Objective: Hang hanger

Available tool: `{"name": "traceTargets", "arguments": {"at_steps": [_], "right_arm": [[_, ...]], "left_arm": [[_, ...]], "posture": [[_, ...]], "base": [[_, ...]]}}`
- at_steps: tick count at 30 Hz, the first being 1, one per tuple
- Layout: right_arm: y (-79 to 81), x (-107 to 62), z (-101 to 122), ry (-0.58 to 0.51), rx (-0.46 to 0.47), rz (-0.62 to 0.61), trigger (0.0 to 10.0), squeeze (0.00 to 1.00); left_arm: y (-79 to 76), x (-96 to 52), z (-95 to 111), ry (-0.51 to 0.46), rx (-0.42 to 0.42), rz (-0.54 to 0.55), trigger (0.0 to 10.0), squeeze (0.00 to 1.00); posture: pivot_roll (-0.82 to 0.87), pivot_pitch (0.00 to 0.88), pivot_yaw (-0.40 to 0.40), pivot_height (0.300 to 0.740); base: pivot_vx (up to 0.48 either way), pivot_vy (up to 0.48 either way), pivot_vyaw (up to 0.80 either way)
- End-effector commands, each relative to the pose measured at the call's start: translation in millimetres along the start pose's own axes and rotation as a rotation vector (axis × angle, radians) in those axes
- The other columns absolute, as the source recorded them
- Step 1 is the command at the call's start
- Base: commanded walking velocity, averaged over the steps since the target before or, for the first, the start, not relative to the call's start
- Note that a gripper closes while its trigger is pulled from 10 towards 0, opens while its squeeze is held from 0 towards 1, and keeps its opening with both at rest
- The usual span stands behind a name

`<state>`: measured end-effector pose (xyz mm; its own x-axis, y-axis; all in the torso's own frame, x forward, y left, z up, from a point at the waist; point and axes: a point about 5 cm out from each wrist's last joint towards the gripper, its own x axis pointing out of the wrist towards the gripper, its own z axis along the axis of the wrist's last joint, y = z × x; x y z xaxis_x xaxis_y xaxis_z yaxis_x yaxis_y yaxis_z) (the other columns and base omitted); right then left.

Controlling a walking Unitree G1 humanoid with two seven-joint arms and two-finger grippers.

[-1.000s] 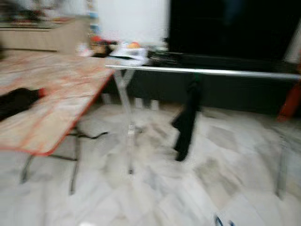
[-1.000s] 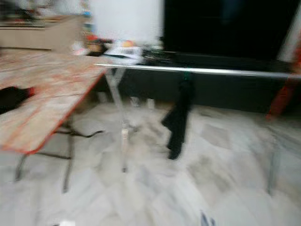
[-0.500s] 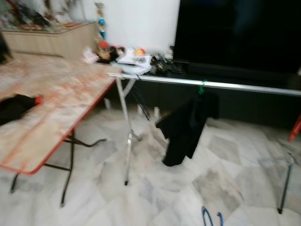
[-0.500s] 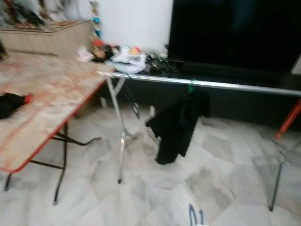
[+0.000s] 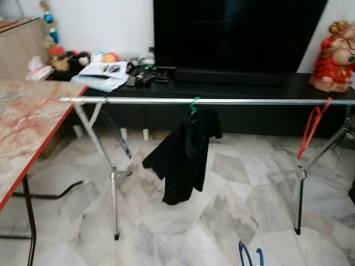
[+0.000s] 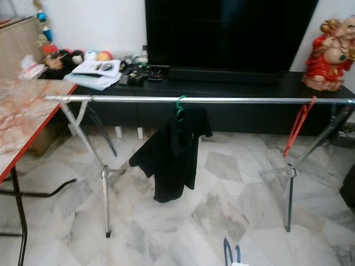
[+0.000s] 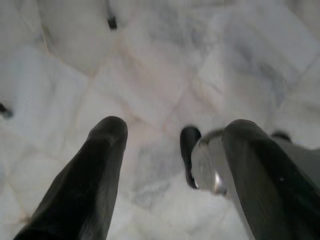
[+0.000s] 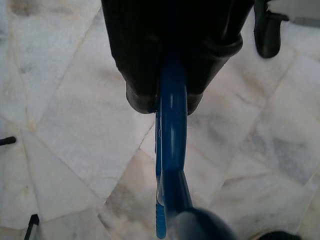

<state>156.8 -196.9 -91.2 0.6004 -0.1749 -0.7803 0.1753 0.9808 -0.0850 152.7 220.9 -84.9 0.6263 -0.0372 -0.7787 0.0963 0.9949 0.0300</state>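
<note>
A silver clothes rail (image 5: 249, 101) runs across the room on two folding stands. From its middle hangs a black garment (image 5: 186, 152) on a green hanger (image 5: 193, 108). A red hanger (image 5: 310, 126) dangles near the rail's right end. My right gripper (image 8: 167, 102) is shut on a blue hanger (image 8: 171, 150), whose blue tip (image 5: 249, 256) pokes up at the bottom edge of the left eye view. My left gripper (image 7: 175, 127) hangs open over the marble floor with nothing between its fingers.
A folding table (image 5: 22, 138) with a red-edged marbled top stands at the left. Behind the rail sit a black TV cabinet (image 5: 260, 88), a large dark screen (image 5: 238, 33), a red figurine (image 5: 334, 55) and papers and clutter (image 5: 102, 72). Rack legs (image 5: 114, 194) stand on the floor.
The camera has swung right and steadied, so the rail now sits centred and sharp and less of the table shows. The blue hanger stays in my right gripper.
</note>
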Motion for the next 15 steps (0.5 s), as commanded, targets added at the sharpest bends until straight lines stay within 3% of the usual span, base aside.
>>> {"name": "traceTargets", "arguments": {"at_steps": [1, 15], "right_arm": [[-4.3, -1.2, -4.2, 0.011, 0.008, -0.011, 10.0, 0.0], [-3.4, -0.3, -1.1, 0.001, 0.012, -0.011, 10.0, 0.0]], "left_arm": [[-5.6, -0.4, -5.6, 0.017, -0.013, -0.01, 10.0, 0.0], [-4.5, -2.2, -13.0, 0.055, -0.02, -0.002, 10.0, 0.0]], "posture": [[0.15, 0.023, 0.004, 0.74], [0.15, 0.032, 0.004, 0.74]], "base": [[0.296, 0.0, 0.0], [0.296, 0.0, 0.0]]}}
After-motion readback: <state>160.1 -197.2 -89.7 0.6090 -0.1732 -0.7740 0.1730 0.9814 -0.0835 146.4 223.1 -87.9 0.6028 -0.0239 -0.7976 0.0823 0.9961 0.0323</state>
